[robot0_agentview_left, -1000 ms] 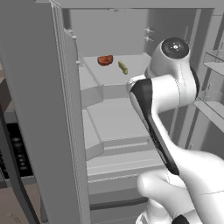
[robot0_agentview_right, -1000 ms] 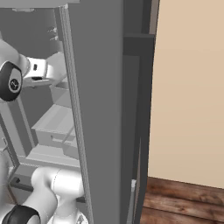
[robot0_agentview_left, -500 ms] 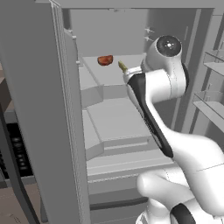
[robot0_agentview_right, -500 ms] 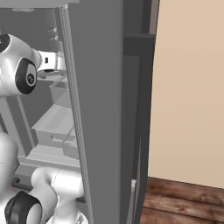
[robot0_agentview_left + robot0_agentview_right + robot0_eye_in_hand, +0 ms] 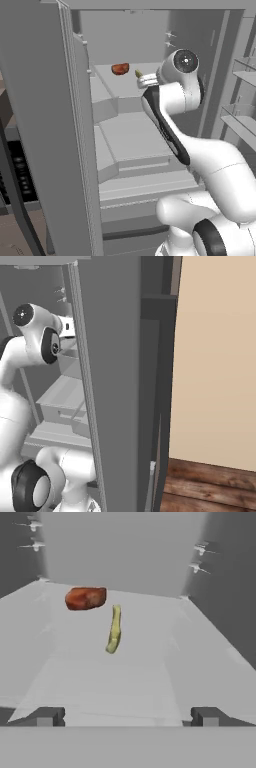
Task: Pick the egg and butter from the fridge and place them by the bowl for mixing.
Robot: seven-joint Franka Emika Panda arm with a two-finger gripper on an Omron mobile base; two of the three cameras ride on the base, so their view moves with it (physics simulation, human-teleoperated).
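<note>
The fridge [image 5: 130,135] stands open, with its grey shelves and drawers facing me. On its upper shelf [image 5: 125,677] lies the butter [image 5: 114,630], a short yellow-green stick pointing away from me. In the left base view the butter [image 5: 138,74] peeks out just beyond my wrist. My gripper [image 5: 127,717] is open at the shelf's front edge, a short way from the butter, with nothing between its fingers. The egg and the bowl are out of view.
A red-orange lump [image 5: 85,597] sits just left of and behind the butter, and is also seen in the left base view [image 5: 120,68]. The fridge door [image 5: 110,356] stands close on the arm's right. Door racks [image 5: 240,110] hang at the right.
The arm has reached up and further into the fridge, bringing the hand to the upper shelf near the butter. The gripper stayed open.
</note>
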